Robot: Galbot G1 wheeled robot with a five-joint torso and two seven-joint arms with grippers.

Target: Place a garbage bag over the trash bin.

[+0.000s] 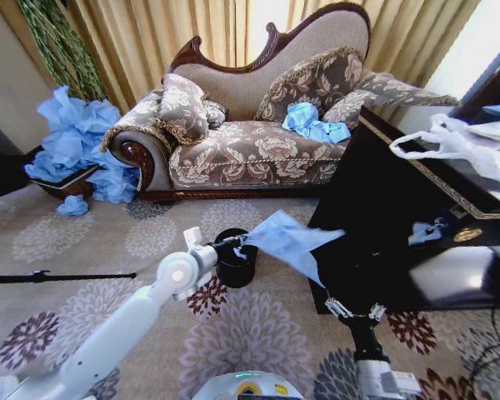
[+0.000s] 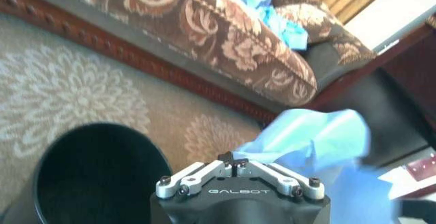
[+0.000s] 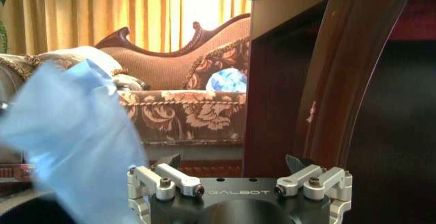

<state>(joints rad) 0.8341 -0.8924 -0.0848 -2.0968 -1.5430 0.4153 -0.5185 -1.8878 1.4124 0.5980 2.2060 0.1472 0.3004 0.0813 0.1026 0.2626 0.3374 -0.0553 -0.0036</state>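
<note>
A: Report the left end effector (image 1: 236, 242).

B: It is above the patterned carpet (image 1: 108, 275), just over the rim of the trash bin (image 1: 236, 260). Its fingers are pressed together on one edge of the garbage bag (image 1: 290, 240). In the left wrist view the fingertips meet on the blue film (image 2: 310, 142), with the open mouth of the bin (image 2: 95, 175) beside and below them.

A: Position of the garbage bag?

B: It hangs in the air, stretched from the left end effector toward the right, tapering down toward the right end effector (image 1: 352, 312). It is not over the bin. Part of it lies in front of the dark surface (image 1: 383, 208).

A: Right end effector?

B: It is low, close to the near corner of the dark surface. Its fingers are spread wide and hold nothing; the right wrist view shows both fingertips apart (image 3: 235, 162), with the bag (image 3: 75, 142) hanging just beside one finger. Contact cannot be determined.

A: Position of the trash bin?

B: Upright on the carpet, in front of the sofa (image 1: 250, 133), left of the dark surface.

A: Other items?

B: A heap of blue bags (image 1: 79, 142) at the sofa's left end, more blue bags on the sofa seat (image 1: 312, 123), and a white plastic bag (image 1: 458, 146) on the dark surface.
</note>
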